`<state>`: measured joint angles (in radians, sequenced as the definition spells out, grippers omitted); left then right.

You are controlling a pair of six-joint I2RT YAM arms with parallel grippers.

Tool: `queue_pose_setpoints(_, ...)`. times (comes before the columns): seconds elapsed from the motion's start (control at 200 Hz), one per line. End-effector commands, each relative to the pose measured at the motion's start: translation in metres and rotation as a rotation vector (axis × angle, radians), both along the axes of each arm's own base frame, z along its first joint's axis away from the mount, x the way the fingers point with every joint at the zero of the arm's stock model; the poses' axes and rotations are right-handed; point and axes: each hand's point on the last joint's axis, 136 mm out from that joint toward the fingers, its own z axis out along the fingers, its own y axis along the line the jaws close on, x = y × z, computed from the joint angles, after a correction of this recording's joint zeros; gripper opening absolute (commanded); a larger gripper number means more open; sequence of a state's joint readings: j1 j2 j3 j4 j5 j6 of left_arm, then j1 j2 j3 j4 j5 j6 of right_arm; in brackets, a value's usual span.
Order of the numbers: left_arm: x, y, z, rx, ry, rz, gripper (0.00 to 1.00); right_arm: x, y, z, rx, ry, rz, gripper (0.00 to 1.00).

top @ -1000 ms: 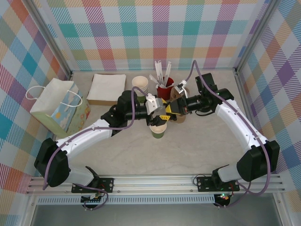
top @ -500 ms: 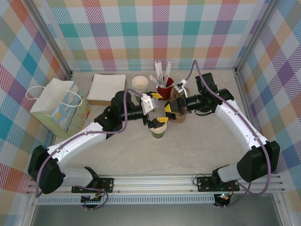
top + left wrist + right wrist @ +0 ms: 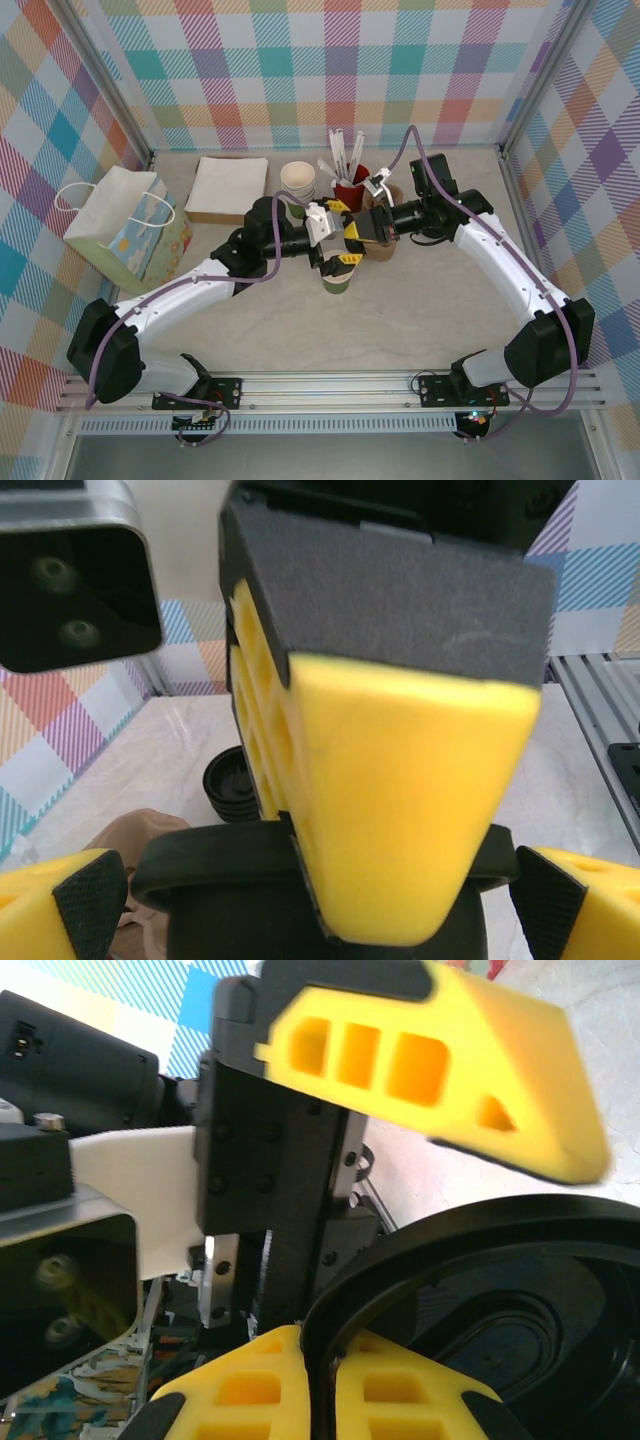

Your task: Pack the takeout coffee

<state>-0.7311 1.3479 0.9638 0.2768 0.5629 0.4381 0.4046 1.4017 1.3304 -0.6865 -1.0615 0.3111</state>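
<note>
Coffee beneath right gripper with lid

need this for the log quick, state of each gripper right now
left gripper: open, fingers either side of the black lid
right gripper: closed, holding the black lid by its rim

Walls: pastel plaid, many colours. Desk: pale beige marbling. Paper cup green; lid black. Holder red. Bag, left: white, blue-green print. Left gripper: yellow fingers, black pads. Right arm white, cable purple.
</note>
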Motion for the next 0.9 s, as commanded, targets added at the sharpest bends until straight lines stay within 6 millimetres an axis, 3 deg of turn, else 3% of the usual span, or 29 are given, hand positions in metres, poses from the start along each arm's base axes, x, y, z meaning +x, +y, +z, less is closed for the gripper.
queue_pose_setpoints(0.0, -0.006, -0.009, 0.014, -0.043, -0.032, -0.054, 1.0, -0.008, 0.004, 0.016, 0.054, -0.027, 0.038, 0.06)
queue_pose_setpoints(0.2, -0.006, -0.008, 0.012, -0.036, -0.036, -0.046, 1.0, -0.007, 0.005, 0.014, 0.056, -0.019, 0.042, 0.06)
queue_pose_setpoints(0.585, -0.002, -0.003, 0.005, 0.02, -0.045, -0.011, 0.86, -0.006, 0.003, 0.011, 0.022, -0.032, 0.028, 0.11)
queue_pose_setpoints(0.895, -0.003, -0.001, 0.002, 0.042, -0.039, -0.007, 0.85, 0.0, -0.01, -0.006, -0.128, -0.085, -0.055, 0.48)
